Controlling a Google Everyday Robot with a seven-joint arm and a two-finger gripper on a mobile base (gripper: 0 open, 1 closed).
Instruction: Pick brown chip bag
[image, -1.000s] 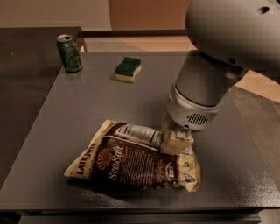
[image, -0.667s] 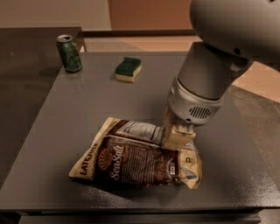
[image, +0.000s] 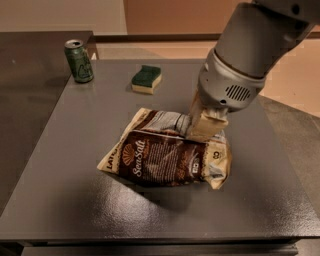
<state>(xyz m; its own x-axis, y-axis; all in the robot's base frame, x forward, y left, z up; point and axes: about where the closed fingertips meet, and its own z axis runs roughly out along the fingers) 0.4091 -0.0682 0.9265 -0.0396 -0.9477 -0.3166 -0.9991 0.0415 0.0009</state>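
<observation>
The brown chip bag (image: 165, 161) is a crinkly dark-brown and tan bag printed "Sea Salt", with a white label near its top edge. It hangs slightly tilted just above the grey table (image: 75, 150), with a shadow under its lower edge. My gripper (image: 204, 131) comes down from the upper right on a big grey arm. Its tan fingers (image: 206, 122) are shut on the bag's upper right edge. The arm hides part of the bag's top.
A green soda can (image: 79, 61) stands at the table's far left corner. A green and yellow sponge (image: 146, 79) lies at the far middle. A darker counter (image: 30, 75) adjoins on the left, and the table's front edge is near the bottom of the view.
The gripper has risen a little with the bag in it. The bag has come up off the table, and a shadow now shows beneath it.
</observation>
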